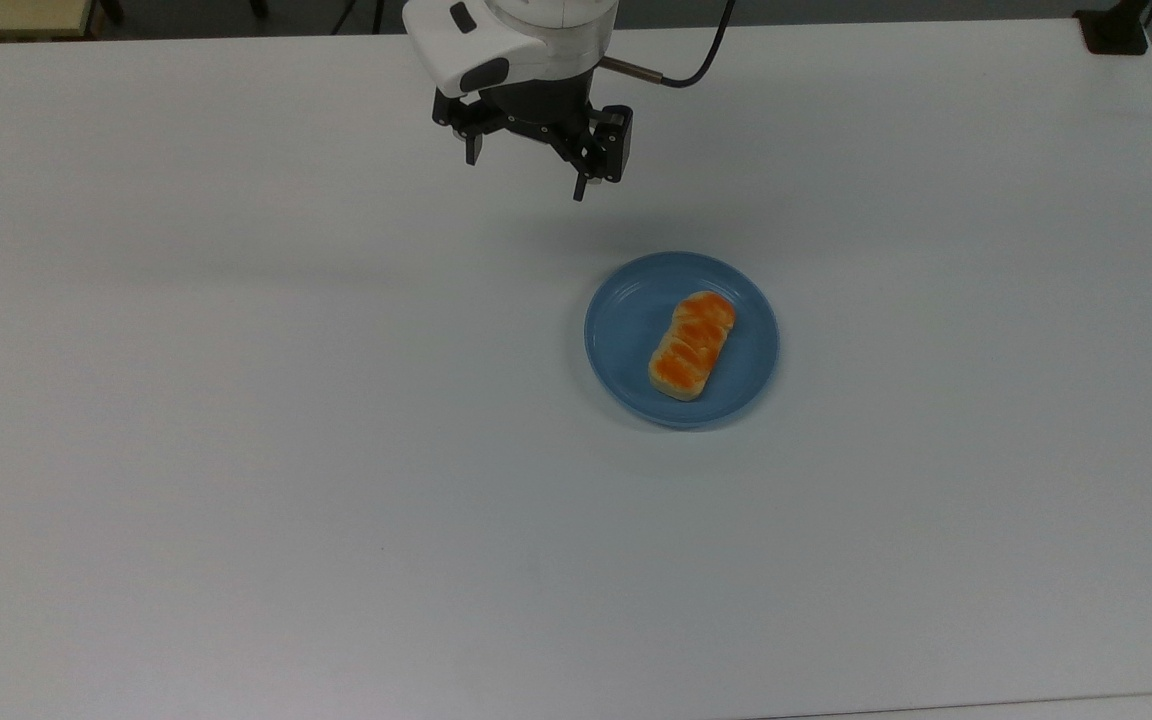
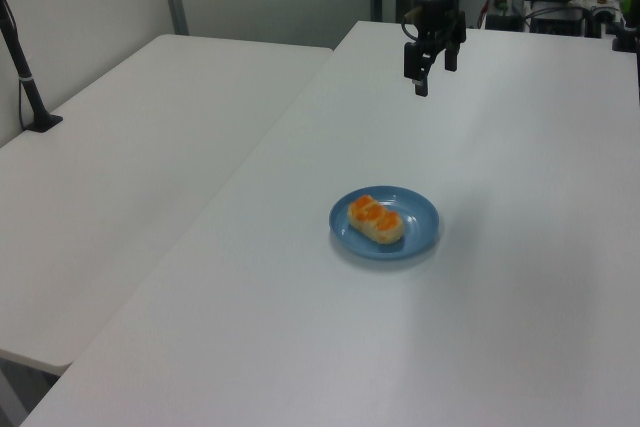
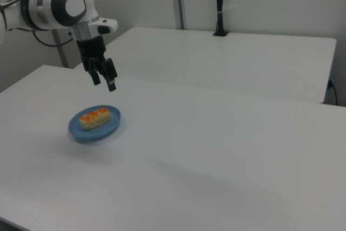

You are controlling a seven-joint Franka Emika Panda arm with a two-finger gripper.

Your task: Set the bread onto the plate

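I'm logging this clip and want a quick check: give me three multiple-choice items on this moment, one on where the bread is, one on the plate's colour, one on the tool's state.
1. Where does the bread lie?
A. on the bare table
B. on the plate
C. between the tool's fingers

2. What colour is the plate?
A. blue
B. red
C. white

3. How is the tool?
A. shut on the bread
B. open, pressing on the plate
C. open and empty, above the table, apart from the plate

Answers:
1. B, the loaf rests inside the plate's rim in all three views.
2. A, its rim and bare surface are blue.
3. C, the fingers stand apart with nothing between them, up and to the top view's left of the plate.
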